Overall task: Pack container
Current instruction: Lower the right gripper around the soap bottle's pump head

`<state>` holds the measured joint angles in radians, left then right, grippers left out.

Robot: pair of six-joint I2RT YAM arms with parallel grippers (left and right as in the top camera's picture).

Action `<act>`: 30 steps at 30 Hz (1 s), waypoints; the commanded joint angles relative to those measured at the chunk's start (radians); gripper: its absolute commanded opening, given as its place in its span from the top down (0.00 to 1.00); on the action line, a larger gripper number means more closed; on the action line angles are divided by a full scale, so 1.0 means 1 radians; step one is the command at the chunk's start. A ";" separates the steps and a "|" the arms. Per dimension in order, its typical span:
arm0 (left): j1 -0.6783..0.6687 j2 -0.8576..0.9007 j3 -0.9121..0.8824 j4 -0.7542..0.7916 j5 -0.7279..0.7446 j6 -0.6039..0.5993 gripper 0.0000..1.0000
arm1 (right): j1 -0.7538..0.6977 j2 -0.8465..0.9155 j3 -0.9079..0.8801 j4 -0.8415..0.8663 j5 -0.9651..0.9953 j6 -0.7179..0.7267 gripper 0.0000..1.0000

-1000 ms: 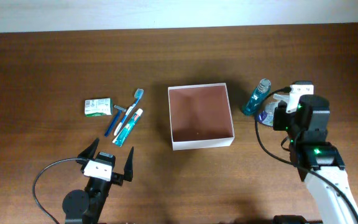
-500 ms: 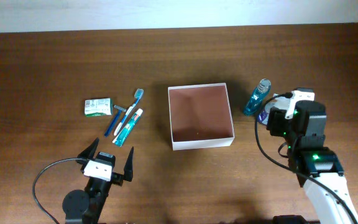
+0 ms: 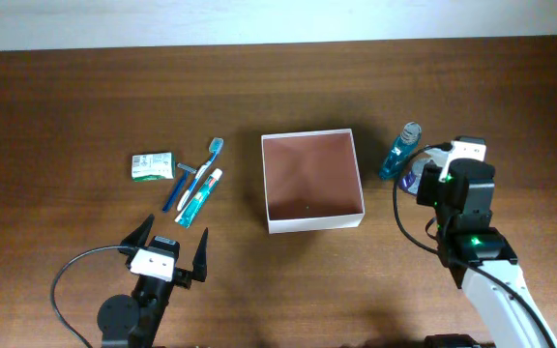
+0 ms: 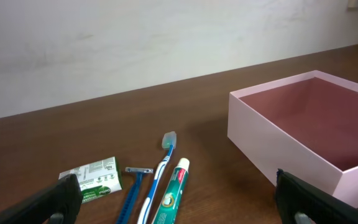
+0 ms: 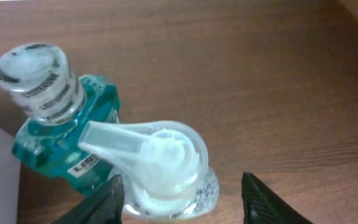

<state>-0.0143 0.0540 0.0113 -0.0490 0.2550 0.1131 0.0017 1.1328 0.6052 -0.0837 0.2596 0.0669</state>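
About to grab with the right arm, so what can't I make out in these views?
- Clear bottle: overhead, the right arm covers most of it; in the right wrist view its own cap hides the body.
- Right gripper: only fingertips show at the bottom edge; contact with the bottle unclear.
- Soap packet: print too small overhead.

In the overhead view the container (image 3: pixel 315 223) sits at the middle of the table (image 3: pixel 66 97). Left of it, well apart, lies a cluster of items. The soap packet (image 3: pixel 152 166) is farthest left, then come the razor (image 3: pixel 176 189), the toothbrush (image 3: pixel 211 155) and the toothpaste tube (image 3: pixel 199 201). These three lie side by side, all slanting from upper right to lower left (the toothbrush head reaches highest in the frame). Right of the container is the mouthwash bottle (image 3: pixel 397 155), near its upper right corner. A small capped bottle (image 5: pixel 163 158) is just beside it, toward the lower right, under the right gripper (image 3: pixel 422 182). The left gripper (image 3: pixel 169 253) sits at lower left, below the cluster.
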 commanded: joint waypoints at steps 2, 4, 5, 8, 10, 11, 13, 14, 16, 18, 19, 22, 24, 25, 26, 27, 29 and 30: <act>0.004 -0.008 -0.002 -0.005 0.014 0.016 0.00 | 0.005 0.072 -0.002 0.043 0.041 -0.010 0.46; 0.004 -0.008 -0.002 -0.005 0.014 0.016 0.00 | 0.005 0.089 -0.002 0.064 0.040 -0.009 0.45; 0.004 -0.008 -0.002 -0.005 0.014 0.016 0.00 | 0.005 0.092 -0.002 0.079 0.040 -0.010 0.46; 0.004 -0.008 -0.002 -0.005 0.015 0.016 0.00 | 0.005 0.091 -0.001 0.117 0.040 -0.010 0.49; 0.004 -0.008 -0.002 -0.005 0.014 0.016 0.00 | 0.005 0.091 -0.001 0.134 0.040 -0.010 0.55; 0.004 -0.008 -0.002 -0.005 0.014 0.016 0.00 | 0.005 0.091 -0.001 0.138 0.040 -0.010 0.56; 0.004 -0.008 -0.002 -0.005 0.014 0.016 0.00 | 0.005 0.091 -0.001 0.141 0.040 -0.010 0.65; 0.004 -0.008 -0.002 -0.005 0.014 0.016 0.00 | 0.005 0.091 -0.001 0.145 0.040 -0.010 0.69; 0.004 -0.008 -0.002 -0.005 0.014 0.016 0.00 | 0.005 0.091 -0.001 0.156 0.041 -0.011 0.74; 0.004 -0.008 -0.002 -0.005 0.014 0.016 0.00 | 0.005 0.091 -0.001 0.179 0.041 -0.025 0.77; 0.004 -0.008 -0.002 -0.005 0.015 0.016 0.00 | 0.005 0.091 0.000 0.187 0.041 -0.033 0.77; 0.004 -0.008 -0.002 -0.005 0.015 0.016 0.00 | 0.005 0.091 0.000 0.204 0.042 -0.034 0.77; 0.004 -0.008 -0.002 -0.005 0.014 0.016 0.00 | 0.005 0.091 0.001 0.204 0.053 -0.037 0.77; 0.004 -0.008 -0.002 -0.005 0.014 0.016 0.00 | 0.005 0.091 0.001 0.204 0.065 -0.036 0.77; 0.004 -0.008 -0.002 -0.005 0.014 0.016 0.00 | 0.005 0.091 0.001 0.204 0.068 -0.037 0.77; 0.004 -0.008 -0.002 -0.005 0.015 0.016 0.00 | 0.005 0.090 0.001 0.204 0.076 -0.037 0.78; 0.004 -0.008 -0.002 -0.005 0.014 0.016 0.00 | 0.005 0.090 0.001 0.206 0.100 -0.042 0.81; 0.004 -0.008 -0.002 -0.005 0.014 0.016 0.00 | 0.005 0.090 0.001 0.207 0.100 -0.053 0.81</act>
<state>-0.0143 0.0540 0.0113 -0.0486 0.2550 0.1131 0.0017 1.2190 0.6037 0.1143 0.3195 0.0360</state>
